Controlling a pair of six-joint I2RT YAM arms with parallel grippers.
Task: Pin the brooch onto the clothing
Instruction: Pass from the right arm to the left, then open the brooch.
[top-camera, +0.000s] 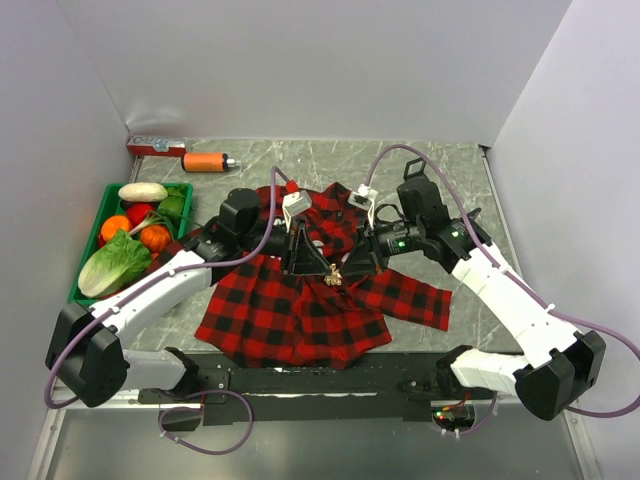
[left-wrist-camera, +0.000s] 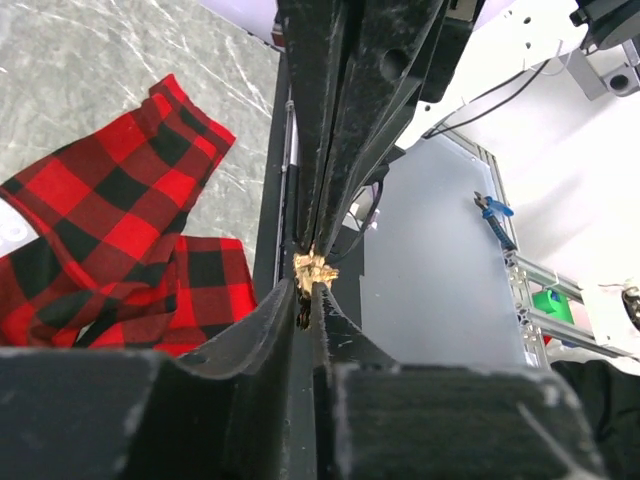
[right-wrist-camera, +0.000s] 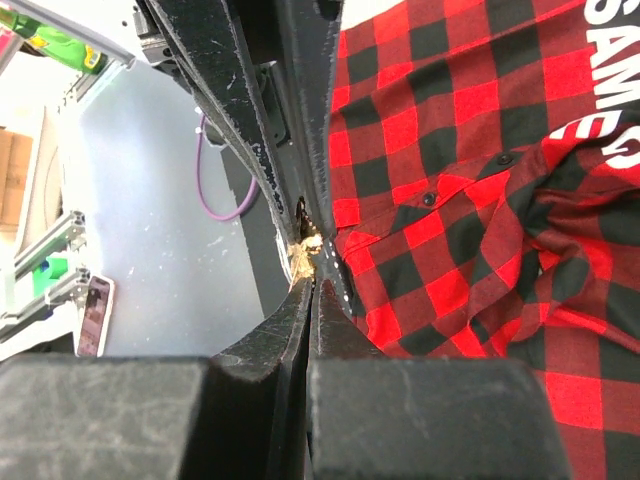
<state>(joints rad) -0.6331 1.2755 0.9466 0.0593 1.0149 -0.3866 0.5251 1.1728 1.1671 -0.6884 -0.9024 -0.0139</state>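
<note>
The red-and-black plaid shirt (top-camera: 290, 315) lies spread on the table between both arms; it also shows in the left wrist view (left-wrist-camera: 110, 240) and the right wrist view (right-wrist-camera: 470, 200), where white lettering (right-wrist-camera: 610, 80) is visible. A small gold brooch (top-camera: 335, 276) is held high above the shirt's middle. My left gripper (top-camera: 326, 270) and right gripper (top-camera: 345, 268) meet tip to tip, the right shut on it and the left still closing. The brooch (left-wrist-camera: 315, 268) sits at the left gripper's (left-wrist-camera: 307, 290) tips, and the brooch (right-wrist-camera: 305, 248) also sits at the right gripper's (right-wrist-camera: 310, 285) tips.
A green basket (top-camera: 85, 275) with vegetables stands at the left. An orange bottle (top-camera: 205, 161) and a red-and-white box (top-camera: 155, 146) lie at the back left. Walls close in the back and both sides.
</note>
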